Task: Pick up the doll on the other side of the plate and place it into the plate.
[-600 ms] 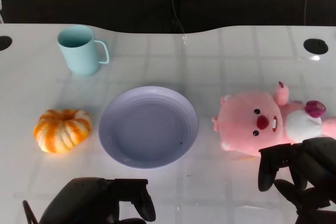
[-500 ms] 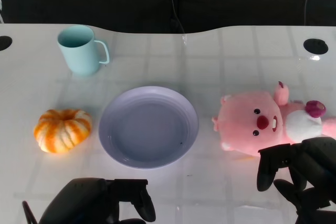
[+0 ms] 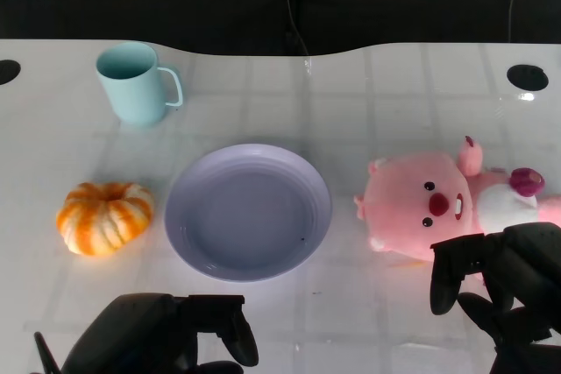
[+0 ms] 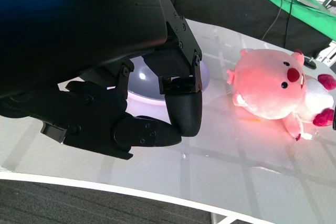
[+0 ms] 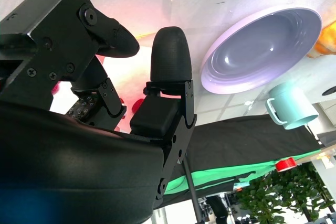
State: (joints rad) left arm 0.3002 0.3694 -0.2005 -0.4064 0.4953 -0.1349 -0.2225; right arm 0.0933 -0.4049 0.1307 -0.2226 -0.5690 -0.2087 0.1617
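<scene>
Table (image 3: 394,85): white and glossy with faint grid lines; it carries everything below, and a dark backdrop lies beyond its far edge.
Plate (image 3: 180,238): pale lavender, round and shallow, sitting at the middle of the table with nothing in it; the left wrist view shows its rim (image 4: 137,92) behind the fingers, and the right wrist view shows its bowl (image 5: 294,30).
Doll (image 3: 425,208): a pink plush with a red nose and white belly, lying on the table to the right of the plate and apart from it, face up toward the camera; it also shows in the left wrist view (image 4: 273,85).
Right hand (image 3: 504,291): black, low at the doll's near edge, fingers nearly closed and reaching over the toy's lower side; it holds nothing, and I cannot tell whether a fingertip touches the plush.
Left hand (image 3: 166,335): black, near the table's front edge below the plate, fingers loosely curved and closed, holding nothing.
Pumpkin (image 3: 103,216): orange and white striped, just left of the plate.
Mug (image 3: 131,83): light blue, upright, handle to the right, at the far left.
</scene>
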